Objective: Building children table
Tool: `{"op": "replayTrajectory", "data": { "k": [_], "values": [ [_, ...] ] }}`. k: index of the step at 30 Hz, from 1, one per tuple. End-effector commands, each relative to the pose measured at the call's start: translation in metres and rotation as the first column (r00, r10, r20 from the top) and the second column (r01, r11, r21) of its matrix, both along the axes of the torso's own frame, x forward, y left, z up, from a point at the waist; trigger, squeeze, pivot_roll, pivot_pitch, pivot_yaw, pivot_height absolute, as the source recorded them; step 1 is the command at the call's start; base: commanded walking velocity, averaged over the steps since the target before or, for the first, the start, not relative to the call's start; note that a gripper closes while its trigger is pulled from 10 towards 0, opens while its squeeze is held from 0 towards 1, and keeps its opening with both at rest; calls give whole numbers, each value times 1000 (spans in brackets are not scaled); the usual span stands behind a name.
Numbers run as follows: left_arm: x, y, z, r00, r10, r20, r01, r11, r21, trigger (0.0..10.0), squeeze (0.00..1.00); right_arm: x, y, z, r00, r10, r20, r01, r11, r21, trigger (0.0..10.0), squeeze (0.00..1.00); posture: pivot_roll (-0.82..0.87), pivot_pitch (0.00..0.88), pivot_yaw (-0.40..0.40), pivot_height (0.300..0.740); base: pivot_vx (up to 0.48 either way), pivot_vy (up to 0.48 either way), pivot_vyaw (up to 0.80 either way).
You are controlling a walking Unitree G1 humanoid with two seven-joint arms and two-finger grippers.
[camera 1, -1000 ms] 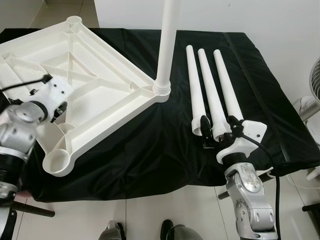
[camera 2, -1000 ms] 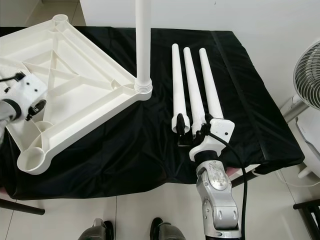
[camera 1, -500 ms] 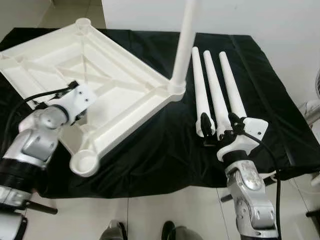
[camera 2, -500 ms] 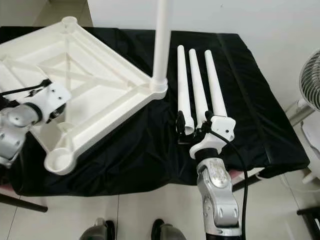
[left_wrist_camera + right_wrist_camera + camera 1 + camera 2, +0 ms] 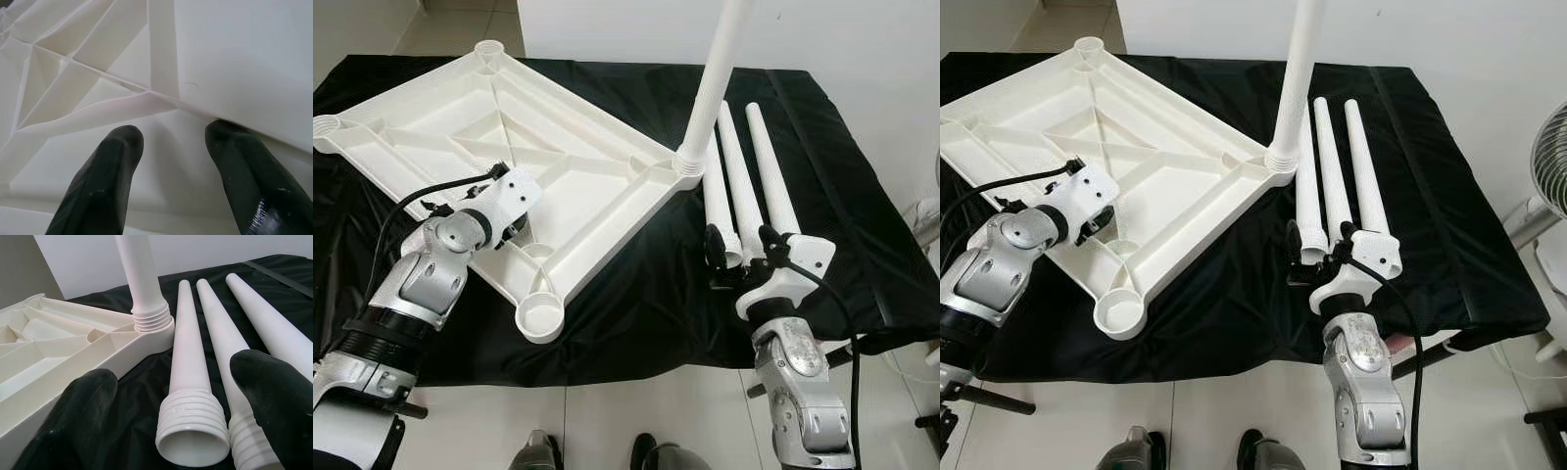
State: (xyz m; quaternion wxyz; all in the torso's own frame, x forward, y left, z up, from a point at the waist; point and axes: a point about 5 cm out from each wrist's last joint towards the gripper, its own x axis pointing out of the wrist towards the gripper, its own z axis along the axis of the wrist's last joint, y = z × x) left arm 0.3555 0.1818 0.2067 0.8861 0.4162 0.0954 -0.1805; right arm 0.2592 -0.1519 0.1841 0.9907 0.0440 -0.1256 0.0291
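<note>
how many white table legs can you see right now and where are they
4. One leg stands upright, screwed into the far right corner of the upturned tabletop. Three loose legs lie side by side on the black cloth, just ahead of the right gripper.

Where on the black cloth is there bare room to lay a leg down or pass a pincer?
Free: the black cloth between the upturned tabletop and the three loose legs, and the strip right of the legs. Crowded: the corner with the screwed-in leg, which nearly meets the loose legs, and their threaded ends, where the right pincer is open.
</note>
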Motion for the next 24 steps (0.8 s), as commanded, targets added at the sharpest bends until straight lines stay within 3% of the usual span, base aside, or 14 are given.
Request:
{"op": "replayTrajectory", "data": {
  "k": [1, 7, 10, 12, 15, 18, 19, 23, 24],
  "values": [
    [2, 16, 0, 999, -7, -54, 6, 1000, -11, 10000, 0, -2, 0, -2, 1000, 0, -9, -1, 1000, -3, 10000, 0, 40, 191, -21, 740, 0, 0, 0],
    [1, 28, 27, 995, -85, -51, 77, 986, -149, 10000, 0, -2, 2, -3, 1000, 6, -10, -6, 1000, -2, 10000, 0, 46, 186, -16, 740, 0, 0, 0],
    [-2, 30, 30, 991, -121, -59, 111, 983, -149, 10000, 0, -2, 2, -4, 1000, 8, -11, -8, 1000, -1, 10000, 0, 45, 187, -16, 740, 0, 0, 0],
    [-12, 23, 36, 966, -245, -78, 227, 956, -185, 10000, 0, -3, 3, -4, 1000, 11, -11, -11, 1000, -1, 10000, 0, 44, 186, -18, 740, 0, 0, 0],
    [-13, 22, 37, 961, -266, -82, 246, 950, -195, 10000, 0, -3, 3, -4, 1000, 11, -11, -11, 1000, -1, 10000, 0, 44, 186, -18, 740, 0, 0, 0],
    [-24, 11, 37, 923, -370, -105, 339, 912, -233, 10000, 0, -3, 2, -3, 1000, 9, -11, -9, 1000, -3, 10000, 0, 40, 192, -24, 740, 0, 0, 0],
    [-36, 1, 33, 860, -484, -160, 433, 859, -273, 10000, 0, -3, 0, -2, 1000, 7, -11, -7, 1000, -7, 10000, 0, 37, 199, -31, 740, 0, 0, 0],
    [-40, -2, 31, 841, -510, -178, 452, 845, -286, 10000, 0, -3, 0, -2, 1000, 6, -11, -6, 1000, -9, 10000, 0, 37, 199, -31, 740, 0, 0, 0],
    [-45, -3, 27, 813, -542, -213, 477, 829, -291, 10000, 0, -3, 0, -2, 1000, 6, -11, -6, 1000, -11, 10000, 0, 37, 199, -31, 740, 0, 0, 0]
  ]
}}
